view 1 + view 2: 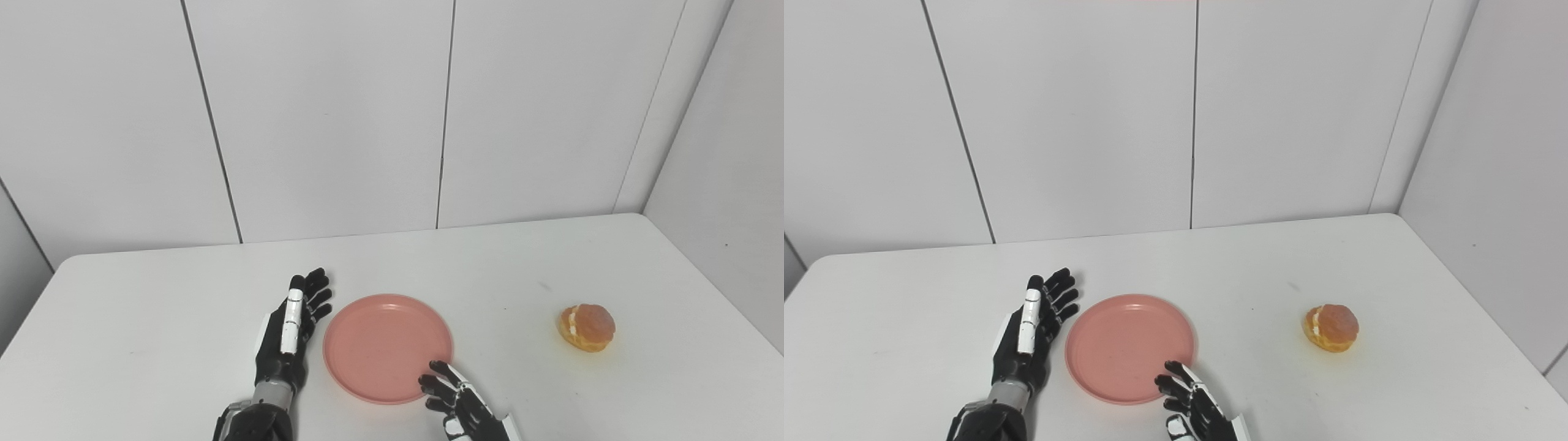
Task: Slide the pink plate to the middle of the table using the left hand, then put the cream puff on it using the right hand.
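The pink plate (388,347) lies flat near the middle of the white table (153,324), toward the front. My left hand (293,327) is open with fingers stretched out, standing on edge right beside the plate's left rim; I cannot tell if it touches. My right hand (456,401) is open and empty at the plate's front right edge, fingers slightly curled. The cream puff (587,327), golden with white filling, sits on the table well to the right of the plate, apart from both hands.
White wall panels stand behind the table and a wall runs along its right side. The table's left and right edges show in the left eye view. Nothing else is on the table.
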Motion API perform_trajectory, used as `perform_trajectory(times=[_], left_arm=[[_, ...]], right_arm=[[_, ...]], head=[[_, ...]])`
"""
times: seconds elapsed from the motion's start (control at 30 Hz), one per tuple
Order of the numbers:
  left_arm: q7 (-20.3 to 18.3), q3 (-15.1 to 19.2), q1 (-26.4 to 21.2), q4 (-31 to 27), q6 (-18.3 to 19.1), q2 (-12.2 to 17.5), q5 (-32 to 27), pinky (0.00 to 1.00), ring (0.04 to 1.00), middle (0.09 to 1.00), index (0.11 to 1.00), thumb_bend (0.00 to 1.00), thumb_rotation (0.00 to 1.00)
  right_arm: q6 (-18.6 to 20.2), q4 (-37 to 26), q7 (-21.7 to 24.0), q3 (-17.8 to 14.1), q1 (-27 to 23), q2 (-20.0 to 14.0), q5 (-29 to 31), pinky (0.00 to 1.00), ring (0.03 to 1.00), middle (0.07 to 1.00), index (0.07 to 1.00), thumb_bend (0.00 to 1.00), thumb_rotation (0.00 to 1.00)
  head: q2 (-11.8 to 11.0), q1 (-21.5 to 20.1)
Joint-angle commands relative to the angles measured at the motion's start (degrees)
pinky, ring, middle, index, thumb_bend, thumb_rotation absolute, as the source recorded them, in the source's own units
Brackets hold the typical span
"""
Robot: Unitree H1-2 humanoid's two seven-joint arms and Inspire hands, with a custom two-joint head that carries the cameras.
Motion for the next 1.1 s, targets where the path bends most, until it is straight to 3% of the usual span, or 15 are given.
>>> perform_trajectory(times=[0.0, 0.3, 0.47, 0.8, 0.9, 1.07], left_arm=[[-0.3, -0.3, 1.1, 2.2, 1.3, -0.3, 0.5, 0.84, 0.869, 0.858, 0.785, 0.73, 0.97], [-0.7, -0.7, 1.1, 4.2, 0.2, -0.6, 0.8, 0.85, 0.853, 0.858, 0.782, 0.74, 0.96], [-2.1, -0.3, 0.4, 6.3, -0.1, 0.1, 0.3, 0.89, 0.872, 0.879, 0.8, 0.75, 0.98], [-2.6, 1.2, -0.7, 9.2, -1.5, 0.4, -0.2, 0.87, 0.877, 0.87, 0.789, 0.76, 0.97], [-3.0, 1.5, -0.8, 10.0, -1.8, 0.5, -0.6, 0.87, 0.873, 0.867, 0.788, 0.77, 0.96], [-4.0, 1.8, -0.9, 11.1, -2.3, 0.6, -1.1, 0.89, 0.876, 0.876, 0.794, 0.74, 0.96]], right_arm=[[-1.7, -2.0, -1.6, -0.4, 0.3, 0.3, -3.0, 0.75, 0.814, 0.806, 0.836, 0.79, 0.9], [-1.4, -13.7, -2.1, -2.3, 0.9, -0.9, -8.7, 0.79, 0.828, 0.831, 0.843, 0.83, 0.85], [-0.1, -19.3, -1.1, -3.2, 0.4, -1.6, -8.9, 0.79, 0.832, 0.833, 0.842, 0.85, 0.81], [2.8, -26.0, -0.1, -6.1, -1.3, -3.3, -16.6, 0.74, 0.827, 0.839, 0.857, 0.9, 0.84], [7.1, -26.3, -0.3, -9.4, -2.8, -3.8, -19.9, 0.74, 0.828, 0.845, 0.859, 0.88, 0.77], [12.5, -25.8, 0.3, -12.7, -5.6, -5.7, -25.9, 0.65, 0.771, 0.833, 0.856, 0.83, 0.77]], head=[[0.0, -0.2], [-0.3, -2.8], [-1.1, -5.5], [-2.2, -7.0], [-3.7, -7.9], [-4.6, -9.1]])
